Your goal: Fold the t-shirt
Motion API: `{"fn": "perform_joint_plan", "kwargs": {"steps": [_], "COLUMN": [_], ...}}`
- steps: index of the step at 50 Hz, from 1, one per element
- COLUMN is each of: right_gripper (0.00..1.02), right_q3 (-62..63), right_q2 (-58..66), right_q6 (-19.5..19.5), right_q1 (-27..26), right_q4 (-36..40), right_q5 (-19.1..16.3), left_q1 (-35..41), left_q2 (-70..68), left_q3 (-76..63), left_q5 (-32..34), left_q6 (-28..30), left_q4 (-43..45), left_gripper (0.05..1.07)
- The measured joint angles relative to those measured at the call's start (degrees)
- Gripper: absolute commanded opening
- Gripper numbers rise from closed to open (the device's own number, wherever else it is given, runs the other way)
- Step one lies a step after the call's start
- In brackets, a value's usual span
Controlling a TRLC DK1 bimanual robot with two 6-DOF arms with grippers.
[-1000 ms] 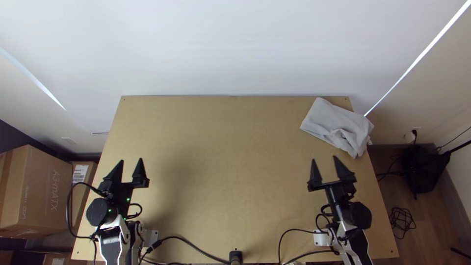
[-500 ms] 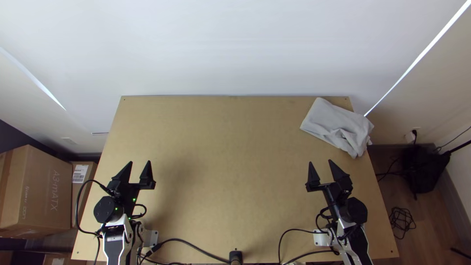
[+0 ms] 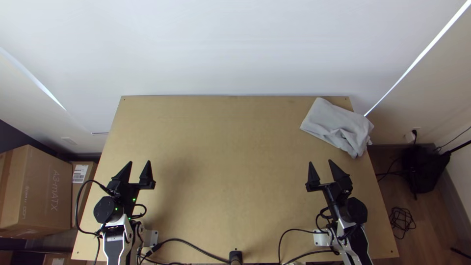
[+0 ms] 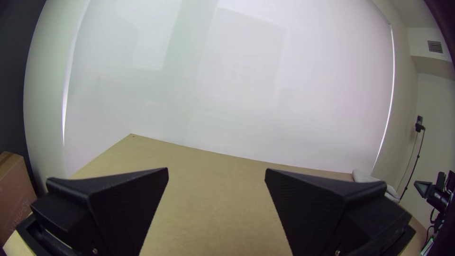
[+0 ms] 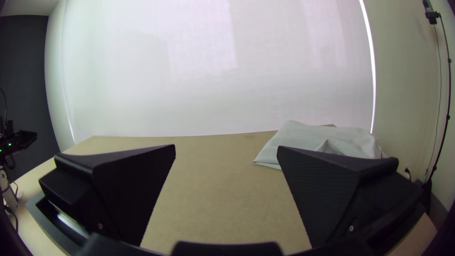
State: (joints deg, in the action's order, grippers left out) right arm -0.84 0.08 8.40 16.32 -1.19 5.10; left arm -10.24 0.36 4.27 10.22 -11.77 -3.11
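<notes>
Top view, t-shirt point(image 3: 329, 119): lies beyond right gripper point(image 3: 321, 162), apart
Right gripper: wide open, empty
Left gripper point(image 3: 139, 162): wide open, empty

From above, the inner layers of the t-shirt point(image 3: 326, 118) are hidden under its top fabric, the picture's edges cut off the large box point(image 3: 46, 191) and the lower parts of the left arm point(image 3: 116, 248) and right arm point(image 3: 352, 249), and the print on the white label point(image 3: 79, 173) is too small to read. In both wrist views, a finger point(image 5: 332, 189) of the right claw point(image 3: 320, 164) or left claw point(image 3: 140, 164) covers part of the t-shirt, and the opposite arm is cut off at the side.
</notes>
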Motion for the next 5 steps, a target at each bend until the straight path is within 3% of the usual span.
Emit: {"fn": "perform_joint_plan", "kwargs": {"steps": [5], "right_gripper": [0.99], "right_q3": [0.0], "right_q2": [0.0], "right_q6": [0.0], "right_q1": [0.0], "right_q4": [0.0], "right_q5": [0.0], "left_q1": [0.0], "left_q2": [0.0], "left_q3": [0.0], "left_q5": [0.0], "left_q6": [0.0], "left_q4": [0.0], "left_gripper": [1.03]}}
